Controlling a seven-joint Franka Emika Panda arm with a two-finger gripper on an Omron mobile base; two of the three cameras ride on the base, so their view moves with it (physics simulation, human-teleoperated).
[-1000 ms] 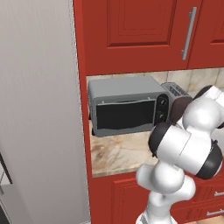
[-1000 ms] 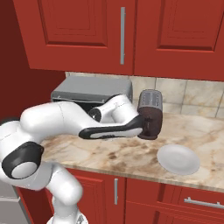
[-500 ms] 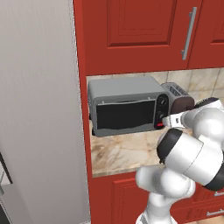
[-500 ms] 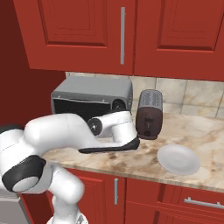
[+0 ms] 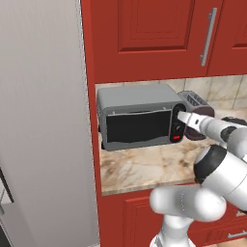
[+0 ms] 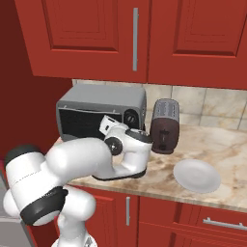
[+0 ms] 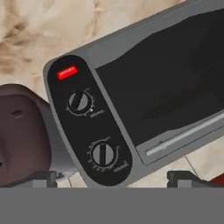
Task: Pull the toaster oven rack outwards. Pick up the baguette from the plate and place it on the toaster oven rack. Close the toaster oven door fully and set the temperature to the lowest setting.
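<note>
**Gripper at the toaster oven's knob panel**

The gripper (image 7: pixel 112 178) has its fingers spread wide apart with nothing between them, poised right in front of the toaster oven (image 5: pixel 137 120) at its control panel. In the hand view the two black knobs (image 7: pixel 104 154) sit just beyond the fingertips, with the red button (image 7: pixel 67 72) farther along the panel. The toaster oven door (image 5: pixel 139 127) is shut. The brown toaster (image 6: pixel 165 126) stands just beside the oven on the tabletop (image 6: pixel 226 144), and a white plate (image 6: pixel 197 175) lies nearby, bare.
</note>
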